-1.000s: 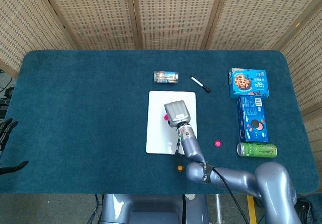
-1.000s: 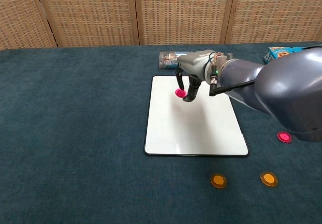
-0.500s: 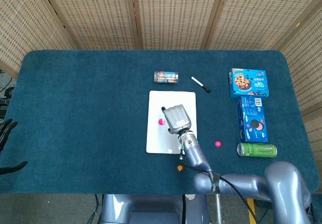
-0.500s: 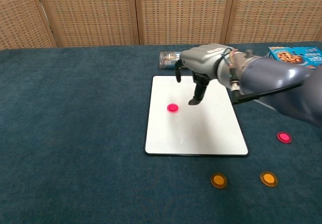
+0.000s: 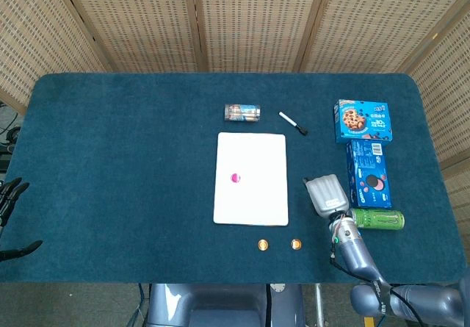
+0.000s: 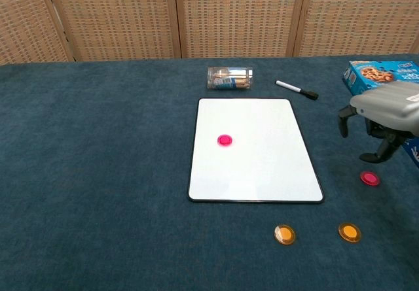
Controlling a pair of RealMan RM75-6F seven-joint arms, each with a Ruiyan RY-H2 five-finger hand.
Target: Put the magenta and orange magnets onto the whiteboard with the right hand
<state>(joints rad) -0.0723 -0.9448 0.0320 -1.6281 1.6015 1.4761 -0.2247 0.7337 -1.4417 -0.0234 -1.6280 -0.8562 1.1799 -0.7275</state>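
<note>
The whiteboard [image 5: 253, 195] [image 6: 262, 170] lies flat mid-table. One magenta magnet [image 5: 235, 178] [image 6: 225, 140] sits on its left half. A second magenta magnet [image 6: 370, 178] lies on the cloth to the right of the board; in the head view my right hand hides it. Two orange magnets [image 6: 285, 234] [image 6: 349, 231] rest on the cloth in front of the board, also seen in the head view [image 5: 263, 245] [image 5: 296, 245]. My right hand [image 5: 327, 195] [image 6: 386, 111] hovers just above the second magenta magnet, fingers [image 6: 382, 151] pointing mostly forward and apart, holding nothing. My left hand [image 5: 10, 195] shows at the far left edge, fingers spread, empty.
Behind the board lie a clear tube [image 5: 242, 112] [image 6: 230, 78] and a black marker [image 5: 293, 123] [image 6: 296, 89]. Two blue cookie boxes [image 5: 363, 120] [image 5: 369, 173] and a green can [image 5: 374, 219] on its side line the right, close to my right hand.
My right hand let go of the magenta magnet on the whiteboard, then swung right off the board to above the second magenta magnet. The left hand stayed put.
</note>
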